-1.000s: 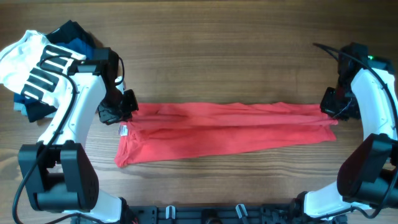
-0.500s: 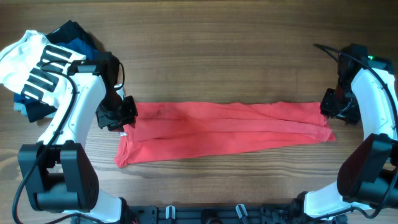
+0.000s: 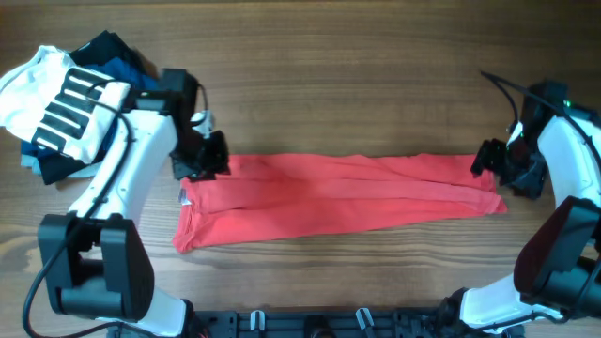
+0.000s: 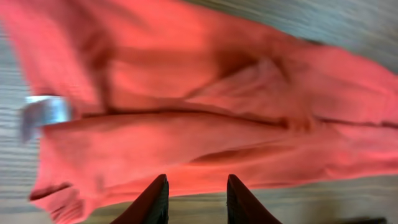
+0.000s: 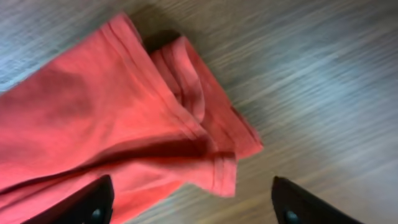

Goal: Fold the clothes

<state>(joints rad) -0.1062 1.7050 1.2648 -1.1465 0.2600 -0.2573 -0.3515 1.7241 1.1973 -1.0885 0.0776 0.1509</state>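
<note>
Overhead, the shirt (image 3: pixel 338 199) is lying as a long band on the table (image 3: pixel 376 75), the left gripper (image 3: pixel 211 158) and right gripper (image 3: pixel 484 160) hovering at its ends; the left wrist is showing narrowly parted, empty fingers (image 4: pixel 152 202) and a white tag (image 4: pixel 45 112), the right wrist widely spread fingers (image 5: pixel 93 202) beside a hemmed corner (image 5: pixel 227 168).

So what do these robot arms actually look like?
The left arm and right arm are smooth white shells with black joints. Thin black cables trail them. The left gripper and right gripper are black, each with two tapered fingers.
</note>
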